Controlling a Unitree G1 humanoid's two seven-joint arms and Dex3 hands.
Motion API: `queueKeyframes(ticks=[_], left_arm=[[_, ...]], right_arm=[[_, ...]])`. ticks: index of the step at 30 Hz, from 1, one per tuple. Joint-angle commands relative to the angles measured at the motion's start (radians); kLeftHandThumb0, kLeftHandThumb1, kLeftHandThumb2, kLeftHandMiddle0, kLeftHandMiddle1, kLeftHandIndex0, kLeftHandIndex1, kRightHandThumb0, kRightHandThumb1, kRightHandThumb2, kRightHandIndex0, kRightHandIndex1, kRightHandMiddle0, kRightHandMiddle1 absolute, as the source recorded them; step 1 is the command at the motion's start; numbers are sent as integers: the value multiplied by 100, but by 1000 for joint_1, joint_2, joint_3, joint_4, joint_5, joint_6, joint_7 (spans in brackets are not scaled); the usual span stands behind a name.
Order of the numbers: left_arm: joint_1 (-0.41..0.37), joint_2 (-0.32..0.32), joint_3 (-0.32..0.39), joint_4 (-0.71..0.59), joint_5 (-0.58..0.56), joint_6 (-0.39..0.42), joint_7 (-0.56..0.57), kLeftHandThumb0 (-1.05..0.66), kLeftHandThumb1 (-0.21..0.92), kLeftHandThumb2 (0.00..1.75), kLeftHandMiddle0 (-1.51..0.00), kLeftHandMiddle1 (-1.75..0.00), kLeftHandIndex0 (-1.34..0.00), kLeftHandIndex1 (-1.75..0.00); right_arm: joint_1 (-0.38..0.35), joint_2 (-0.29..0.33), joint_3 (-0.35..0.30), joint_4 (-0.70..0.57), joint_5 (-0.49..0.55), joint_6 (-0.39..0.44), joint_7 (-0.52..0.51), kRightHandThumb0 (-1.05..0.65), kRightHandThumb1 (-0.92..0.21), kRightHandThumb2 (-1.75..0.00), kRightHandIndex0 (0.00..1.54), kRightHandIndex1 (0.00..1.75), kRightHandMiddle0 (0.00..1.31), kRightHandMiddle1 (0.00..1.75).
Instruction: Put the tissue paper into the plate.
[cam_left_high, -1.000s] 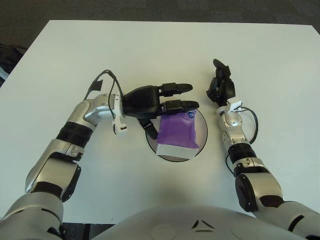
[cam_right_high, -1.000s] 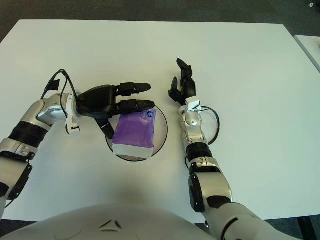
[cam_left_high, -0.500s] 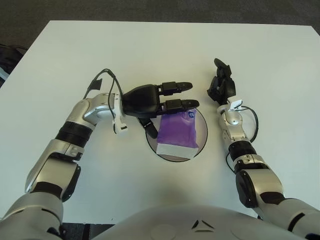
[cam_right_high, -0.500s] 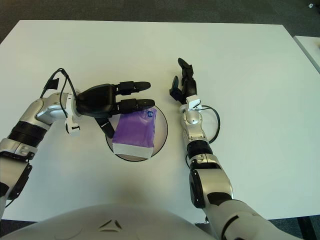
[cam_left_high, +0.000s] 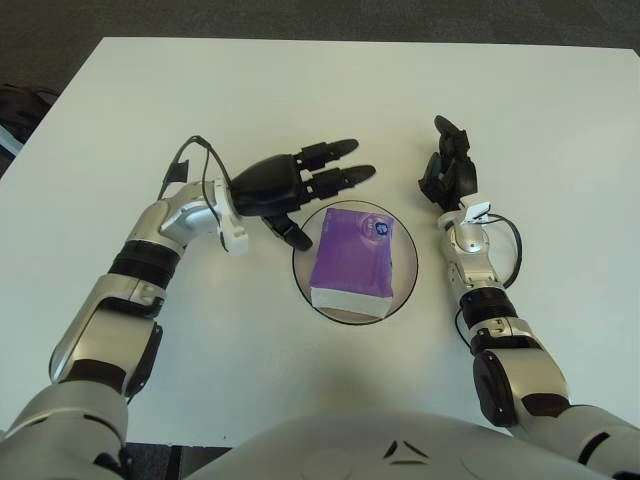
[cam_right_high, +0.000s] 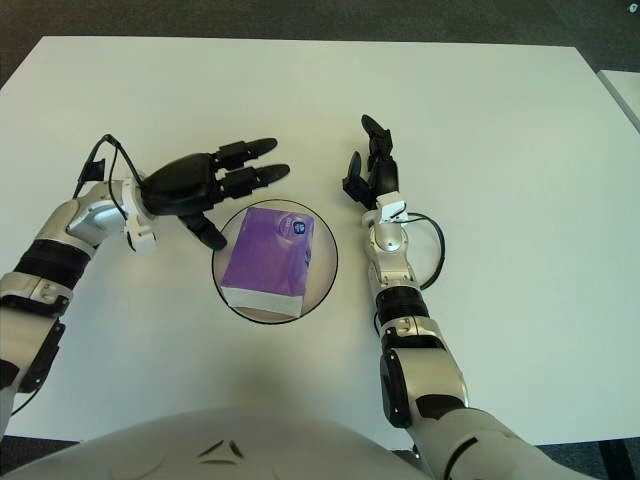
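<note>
Table (cam_left_high: 560, 120), white, carries the plate (cam_left_high: 401, 291) near its centre, and the purple tissue pack (cam_left_high: 352, 256) lies flat inside the plate's rim, which suggests the placing step is done. Left hand (cam_left_high: 290, 184) shows just beyond the plate's upper-left edge, apart from the pack, fingers spread and holding nothing, a pose consistent with release. Right hand (cam_left_high: 446, 174) shows to the plate's right, fingers loosely extended and empty, idle because the task needs only one hand.
</note>
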Motion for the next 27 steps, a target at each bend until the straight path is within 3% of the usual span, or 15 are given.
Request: queueKeyframes(ticks=[1, 7, 11, 13, 17, 22, 24, 27], left_arm=[[-48, 4, 41, 102, -160, 71, -49, -105, 92, 88, 0, 0, -1, -1], [-12, -20, 97, 215, -364, 117, -134, -100, 92, 98, 0, 0, 0, 0], [-14, -103, 114, 122, -450, 201, -128, -96, 92, 105, 0, 0, 0, 0], [-7, -109, 126, 110, -493, 217, -150, -95, 92, 106, 0, 0, 0, 0], [43, -140, 184, 73, -651, 359, -213, -92, 92, 111, 0, 0, 0, 0], [78, -194, 284, 170, -782, 414, -258, -89, 92, 113, 0, 0, 0, 0], [84, -205, 332, 290, -788, 427, -226, -87, 92, 114, 0, 0, 0, 0], [77, -232, 344, 328, -732, 451, -105, -87, 92, 116, 0, 0, 0, 0]], right_arm=[[192, 51, -3, 54, 34, 155, 10, -76, -92, -87, 24, 3, 0, 56], [204, 58, -5, 23, 34, 188, 19, -76, -92, -89, 23, 2, 0, 51], [215, 61, -6, 2, 36, 201, 19, -76, -92, -90, 23, 2, 0, 50], [220, 62, -6, -8, 37, 205, 19, -76, -92, -90, 24, 2, 0, 50], [232, 65, -8, -27, 39, 214, 18, -75, -92, -90, 25, 2, 0, 52], [243, 67, -9, -43, 37, 222, 19, -74, -92, -89, 25, 2, 0, 53], [245, 67, -8, -46, 36, 226, 19, -74, -92, -89, 25, 1, 0, 53], [250, 67, -7, -54, 35, 232, 21, -74, -92, -89, 25, 1, 0, 53]])
